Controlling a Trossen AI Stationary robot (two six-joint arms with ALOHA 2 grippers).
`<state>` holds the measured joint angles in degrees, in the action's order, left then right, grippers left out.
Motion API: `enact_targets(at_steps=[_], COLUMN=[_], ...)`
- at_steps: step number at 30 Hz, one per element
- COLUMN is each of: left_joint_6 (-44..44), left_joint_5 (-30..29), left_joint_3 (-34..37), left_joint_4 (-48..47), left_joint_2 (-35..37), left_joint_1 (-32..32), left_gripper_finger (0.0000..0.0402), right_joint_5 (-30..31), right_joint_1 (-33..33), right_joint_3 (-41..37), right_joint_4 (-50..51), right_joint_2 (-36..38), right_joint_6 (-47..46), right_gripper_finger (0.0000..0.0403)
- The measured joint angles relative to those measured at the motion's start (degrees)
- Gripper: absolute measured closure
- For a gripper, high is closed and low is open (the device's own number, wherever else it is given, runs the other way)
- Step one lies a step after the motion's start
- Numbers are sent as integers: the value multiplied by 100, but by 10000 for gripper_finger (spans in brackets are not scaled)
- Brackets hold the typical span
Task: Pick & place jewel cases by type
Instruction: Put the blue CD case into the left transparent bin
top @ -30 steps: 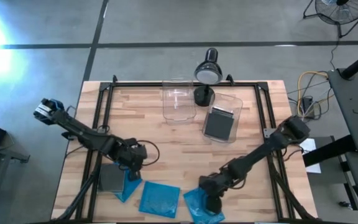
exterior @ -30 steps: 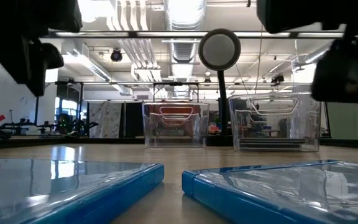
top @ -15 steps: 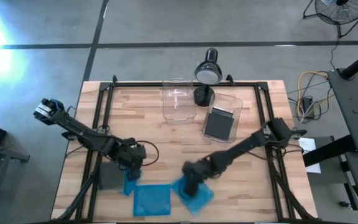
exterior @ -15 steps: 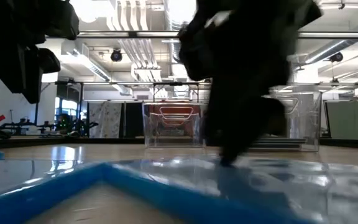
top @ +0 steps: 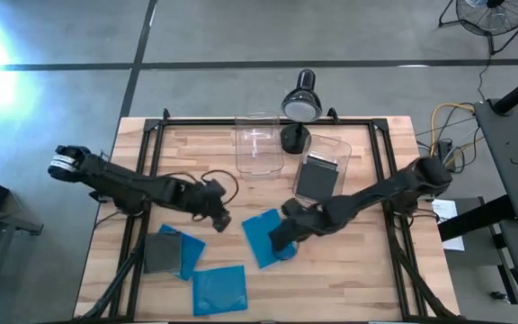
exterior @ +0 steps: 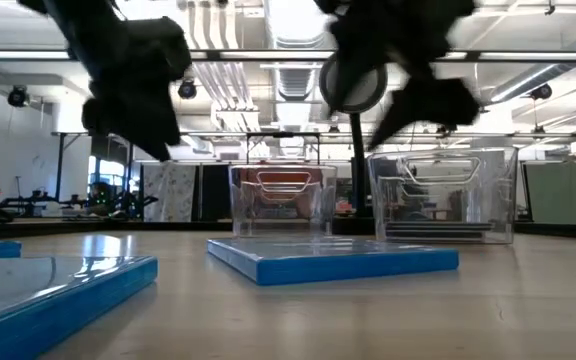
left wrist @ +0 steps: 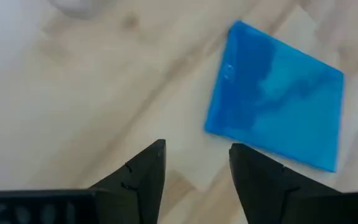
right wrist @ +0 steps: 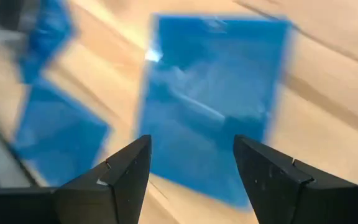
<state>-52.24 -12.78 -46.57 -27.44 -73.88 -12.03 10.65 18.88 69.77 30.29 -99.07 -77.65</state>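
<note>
The right gripper (top: 283, 239) hangs part open and empty over the near-right corner of a blue jewel case (top: 263, 238) lying flat on the table (top: 358, 279) — just in front of the bin holding a dark case (top: 318, 179). The left gripper (top: 220, 218), also open and empty, hovers just left of that blue case. Judging by this, the step is picking the blue case; next, one pair of fingers must drop around an edge and close. Farther left lie another blue case (top: 219, 290) and a grey one (top: 161, 253) overlapping a third blue case — how many are stacked there is unclear.
</note>
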Motion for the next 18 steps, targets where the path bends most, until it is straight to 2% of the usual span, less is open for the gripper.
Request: enact_targets(at_steps=[3, 7, 12, 18], left_joint_6=[-157, -298, 49, 472], left_joint_5=[782, 1728, 2026, 2220], left_joint_3=[300, 427, 140, -334], left_joint_4=[778, 1540, 1712, 1831], left_joint_2=[-311, -941, -1726, -2544], left_joint_1=[94, -71, -271, -223], left_gripper_finger=[244, 245, 246, 246], right_joint_5=[-155, -288, -283, -685], right_joint_1=[154, 169, 144, 68], right_joint_3=[-355, -1093, -1941, -2373], right_joint_4=[197, -849, -2059, -3881], right_joint_2=[10, -119, -133, -419], right_joint_6=[-570, -1032, -1376, -1363], right_gripper_finger=[179, 179, 179, 179])
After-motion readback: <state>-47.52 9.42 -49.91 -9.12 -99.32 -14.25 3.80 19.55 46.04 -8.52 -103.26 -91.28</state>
